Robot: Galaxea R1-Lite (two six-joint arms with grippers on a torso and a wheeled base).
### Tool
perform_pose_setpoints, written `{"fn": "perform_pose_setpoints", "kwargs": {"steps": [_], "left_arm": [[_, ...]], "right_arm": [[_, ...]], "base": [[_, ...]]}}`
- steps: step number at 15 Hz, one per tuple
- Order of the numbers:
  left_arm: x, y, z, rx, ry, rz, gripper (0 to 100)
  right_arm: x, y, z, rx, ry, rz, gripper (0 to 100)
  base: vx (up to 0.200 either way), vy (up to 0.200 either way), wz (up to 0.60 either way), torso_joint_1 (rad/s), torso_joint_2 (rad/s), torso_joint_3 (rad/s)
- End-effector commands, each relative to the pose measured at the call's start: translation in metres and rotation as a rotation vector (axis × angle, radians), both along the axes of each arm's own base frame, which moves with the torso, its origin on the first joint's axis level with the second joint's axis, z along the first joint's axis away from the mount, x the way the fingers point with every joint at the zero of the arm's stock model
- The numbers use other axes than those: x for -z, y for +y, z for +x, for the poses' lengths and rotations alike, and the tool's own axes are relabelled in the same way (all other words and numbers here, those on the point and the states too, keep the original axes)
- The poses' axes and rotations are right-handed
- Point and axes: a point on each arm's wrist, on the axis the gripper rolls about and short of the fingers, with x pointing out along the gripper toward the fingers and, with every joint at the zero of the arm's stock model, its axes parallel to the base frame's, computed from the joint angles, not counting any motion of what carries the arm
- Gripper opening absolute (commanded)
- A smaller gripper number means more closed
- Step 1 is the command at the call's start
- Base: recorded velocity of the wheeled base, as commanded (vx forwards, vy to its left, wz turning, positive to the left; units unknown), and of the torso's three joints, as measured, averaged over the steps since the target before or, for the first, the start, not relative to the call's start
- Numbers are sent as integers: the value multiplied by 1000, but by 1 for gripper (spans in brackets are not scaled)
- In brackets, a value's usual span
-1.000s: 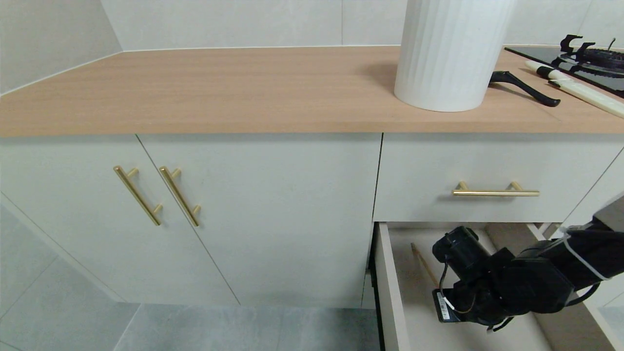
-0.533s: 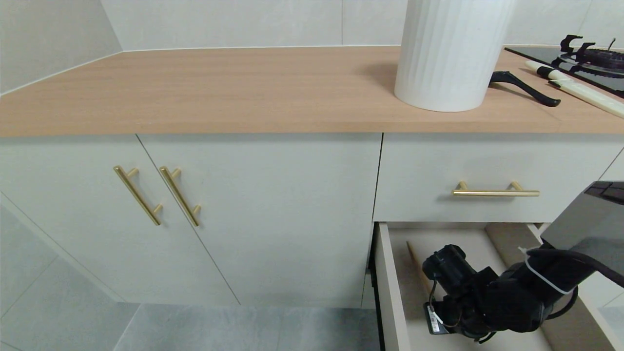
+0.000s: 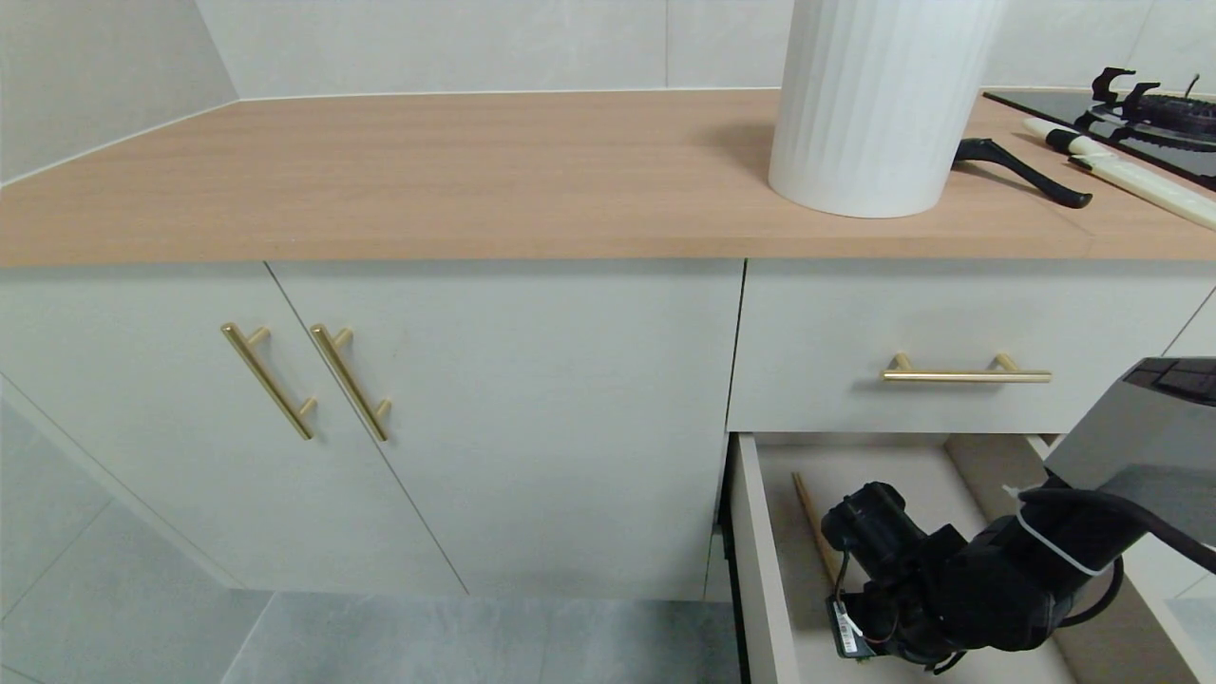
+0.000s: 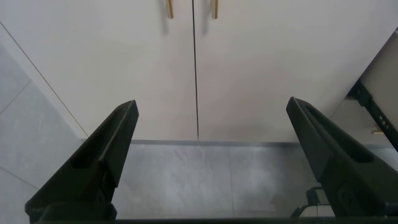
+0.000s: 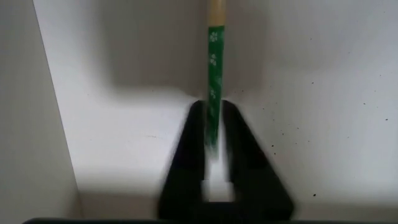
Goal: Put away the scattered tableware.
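Pale cabinets (image 3: pixel 532 408) stood under a wooden tabletop (image 3: pixel 427 180), with the lower right drawer (image 3: pixel 760 560) open. Inside it, the right tool (image 5: pixel 214 115) was opening around a green-and-wood chopstick (image 5: pixel 214 43), near the drawer's left wall. The left tool (image 4: pixel 211 106) hung with its fingers apart before the cabinets.

A chopstick (image 3: pixel 814 524) of pale wood with a green patterned end runs lengthwise in the open drawer (image 3: pixel 757 551), near its left wall. The green end lies between the right gripper's (image 5: pixel 214 118) opening fingers. On the table (image 3: pixel 427 180), a black-handled utensil (image 3: pixel 1024 172) and a cream knife (image 3: pixel 1130 176) lie near each other at the right end.
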Motion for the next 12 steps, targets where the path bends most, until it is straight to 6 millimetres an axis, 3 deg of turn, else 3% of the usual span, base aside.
{"fn": "perform_pose_setpoints", "kwargs": {"steps": [1,5,9,12], "left_arm": [[0,0,0,-1,0,0,100],[0,0,0,-1,2,0,100],[0,0,0,-1,0,0,100],[0,0,0,-1,0,0,100]], "right_arm": [[-3,0,0,-1,-8,5,100],[-11,-1,-2,0,-22,11,100],[-95,-29,-29,-67,-183,51,100],[-167,-61,-68,-128,-274,135,100]], "base": [[0,0,0,0,0,0],[0,0,0,0,0,0],[0,0,0,0,0,0],[0,0,0,0,0,0]]}}
